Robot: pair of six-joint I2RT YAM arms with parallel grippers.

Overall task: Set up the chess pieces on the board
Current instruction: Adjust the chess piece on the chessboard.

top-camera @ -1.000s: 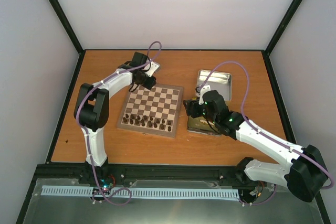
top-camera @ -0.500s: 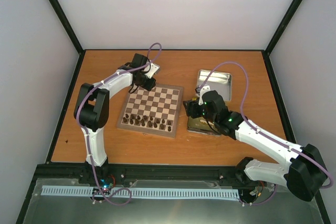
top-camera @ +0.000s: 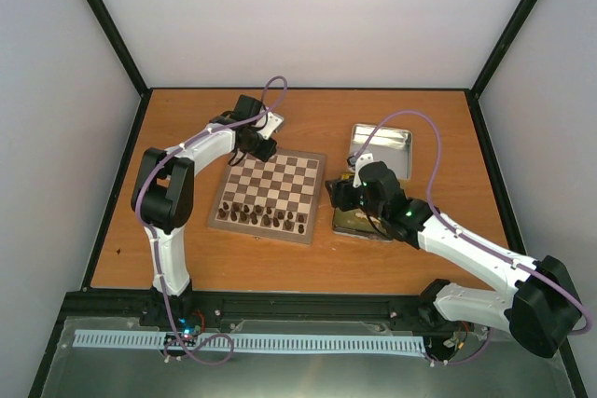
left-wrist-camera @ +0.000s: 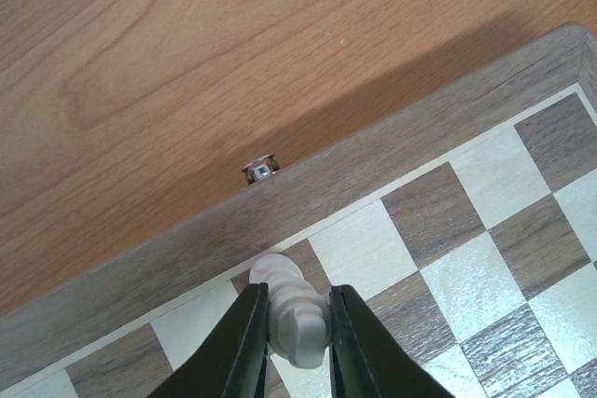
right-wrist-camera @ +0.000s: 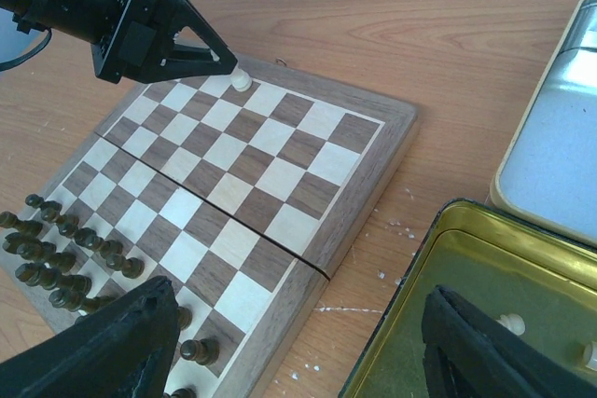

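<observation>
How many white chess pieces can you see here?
3. One white piece is clamped in the left gripper at the board's far edge; two more sit apart inside the gold tin. Others may be hidden in the tin's unseen part.

The left arm (top-camera: 201,144) and right arm (top-camera: 466,251) are built of white links and black joints, are trailed by purple cables (top-camera: 415,113), and the left gripper (left-wrist-camera: 298,300) and right gripper (right-wrist-camera: 298,305) are finished black.
</observation>
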